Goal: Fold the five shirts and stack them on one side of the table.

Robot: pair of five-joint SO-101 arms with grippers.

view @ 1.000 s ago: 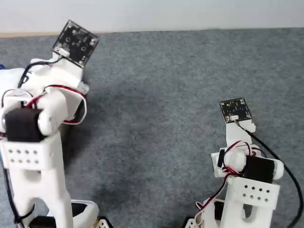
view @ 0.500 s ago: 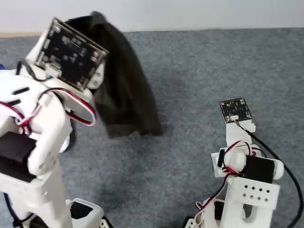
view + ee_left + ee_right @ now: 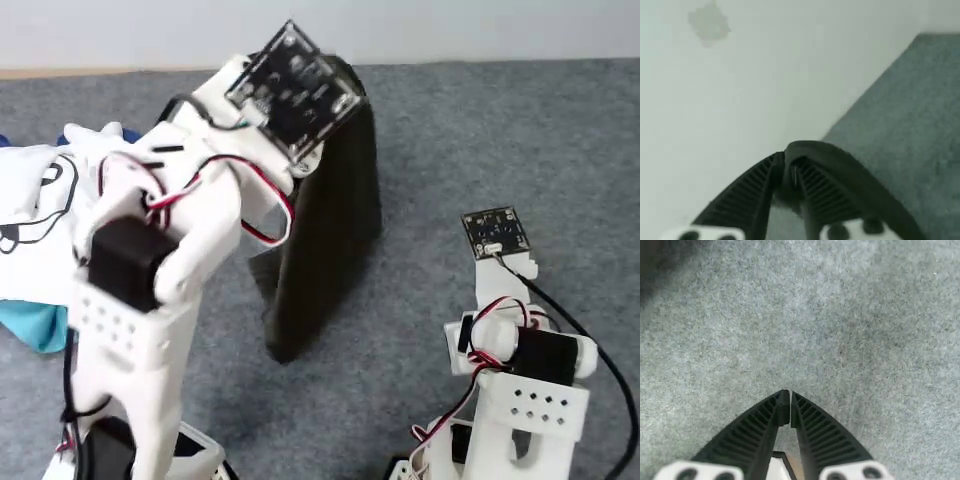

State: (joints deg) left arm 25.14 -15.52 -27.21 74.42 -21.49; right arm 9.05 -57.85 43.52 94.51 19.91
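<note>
Black shirt (image 3: 330, 250): hanging from left tool (image 3: 791, 167), hem touching grey counter (image 3: 500, 130) mid-scene; raised, probably to let it fall open for spreading.
Left tool: pinched tight on shirt's top edge, high over far side.
Right tool (image 3: 790, 402): closed, empty, low over bare counter, near right.
White shirt (image 3: 40, 220): heaped at left edge over blue shirt (image 3: 30, 325), awaiting folding.

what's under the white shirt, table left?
Blue garment pokes out from under the white shirt at its near edge. Its extent, and anything else beneath, is covered.
</note>
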